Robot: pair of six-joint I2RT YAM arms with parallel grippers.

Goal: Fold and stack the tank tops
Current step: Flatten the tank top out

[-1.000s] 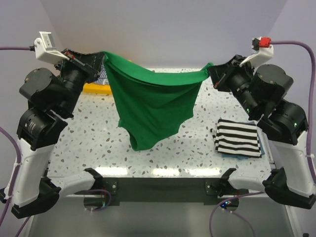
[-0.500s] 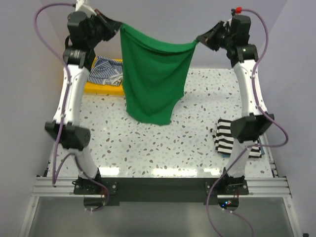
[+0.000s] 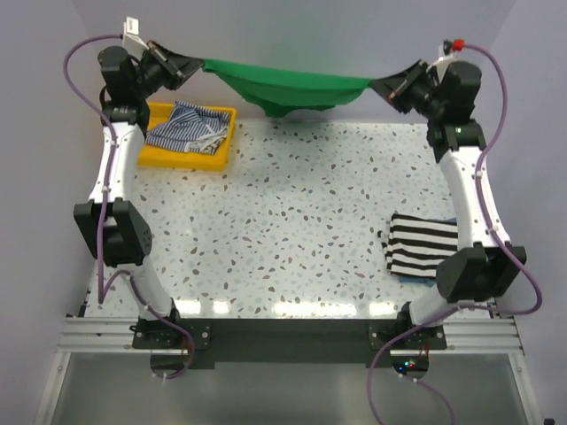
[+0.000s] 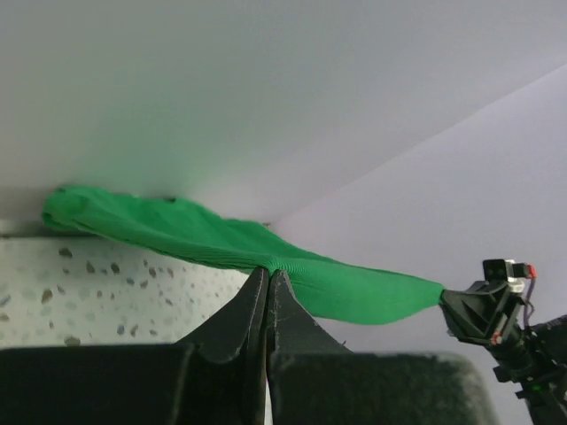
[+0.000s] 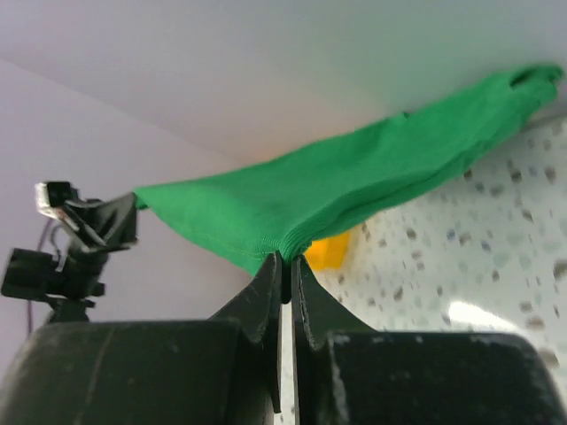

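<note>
While I watch from overhead, the yellow plastic tray sits at the far-left corner of the speckled table, with the thin blue-and-white striped tank top crumpled inside it. Above the table's far edge, my left gripper is pinched tight on one end of the soft, fine-knit green tank top, which hangs in a shallow swag. My right gripper clamps its other end. The broad black-and-white striped tank top lies folded flat, a rectangle, by the table's right edge.
</note>
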